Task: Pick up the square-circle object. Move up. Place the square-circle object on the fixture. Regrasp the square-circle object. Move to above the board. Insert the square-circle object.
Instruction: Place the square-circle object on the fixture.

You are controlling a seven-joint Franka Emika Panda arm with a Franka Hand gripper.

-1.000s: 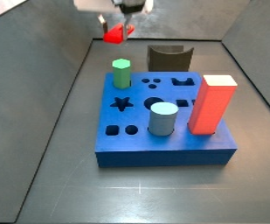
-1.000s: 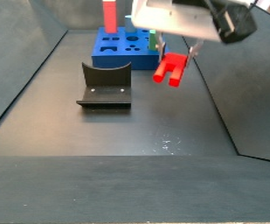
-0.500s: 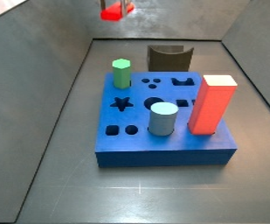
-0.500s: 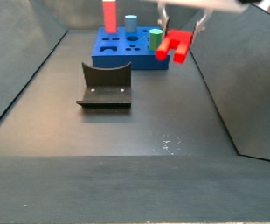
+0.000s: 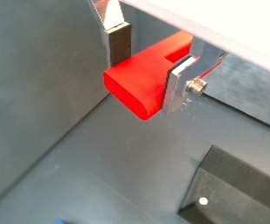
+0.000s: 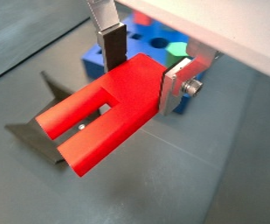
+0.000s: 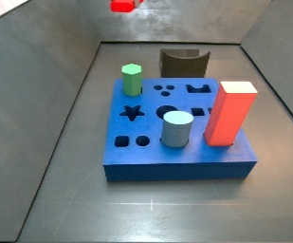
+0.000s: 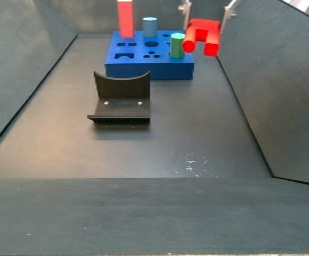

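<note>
The small bright red blocky square-circle object (image 6: 107,114) sits clamped between the two flat silver fingers (image 5: 179,83) of the gripper (image 5: 147,63), whose jaws are clenched on its flanks in both wrist views; its slotted, forked end juts out past the fingertips. In a side view the object (image 8: 204,36) hangs high in the air, well clear of the dark table (image 8: 143,150), at about 2 o'clock from the dark brown-black fixture with a scooped top (image 8: 119,96). The thick blue square board (image 7: 180,133) stands apart below, carrying a green hexagonal peg (image 7: 132,80), a pale blue-grey cylinder (image 7: 176,129) and a tall red-orange rectangular block (image 7: 231,114). Open air lies between object and fixture.
</note>
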